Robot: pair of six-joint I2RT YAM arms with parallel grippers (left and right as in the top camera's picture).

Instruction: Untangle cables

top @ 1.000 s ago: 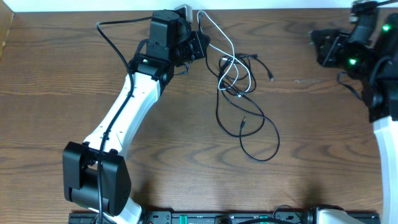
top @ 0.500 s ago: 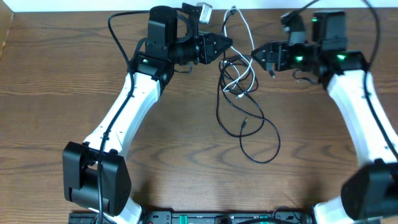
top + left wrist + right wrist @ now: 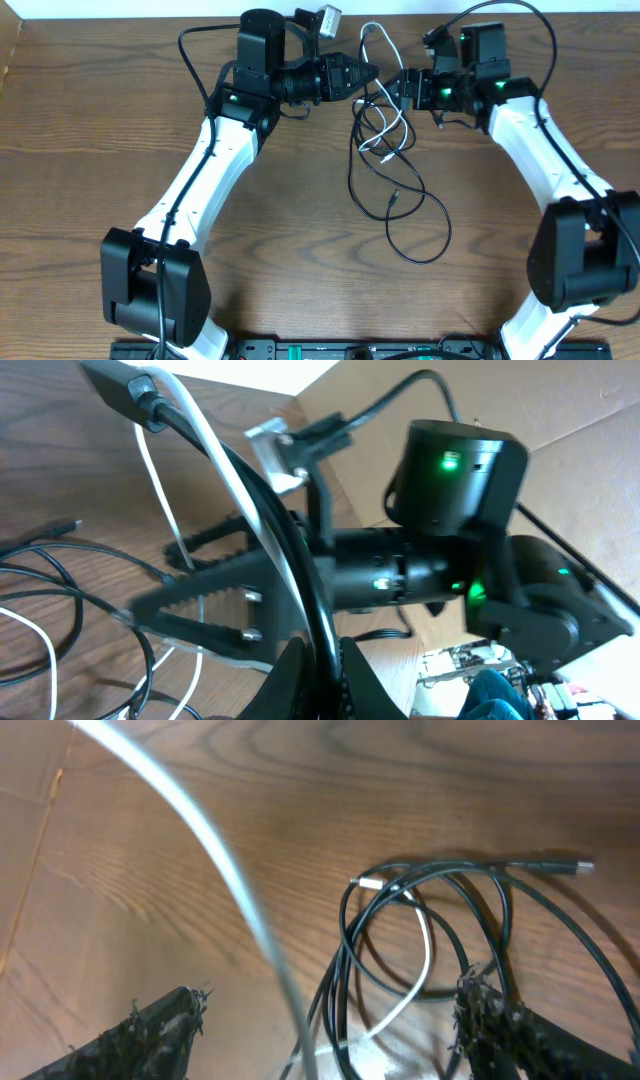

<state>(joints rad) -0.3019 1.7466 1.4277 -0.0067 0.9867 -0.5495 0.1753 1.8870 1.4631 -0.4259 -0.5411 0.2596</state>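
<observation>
The left pincer point(image 3: 368, 72) is clamped on the thin white cable point(image 3: 429, 952), and the right pincer point(image 3: 404, 88) stands wide apart just beside it. Two thin black cables point(image 3: 349, 176) sprawl tangled below on the brown wooden tabletop point(image 3: 290, 260).

No text, label, brand, number or sign could be read in any of the three views, whether on the cables point(image 3: 383, 140), on the wooden table point(image 3: 90, 110), or on anything else shown.

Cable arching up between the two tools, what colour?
It's a white cable, clearest in the overhead view.
</observation>
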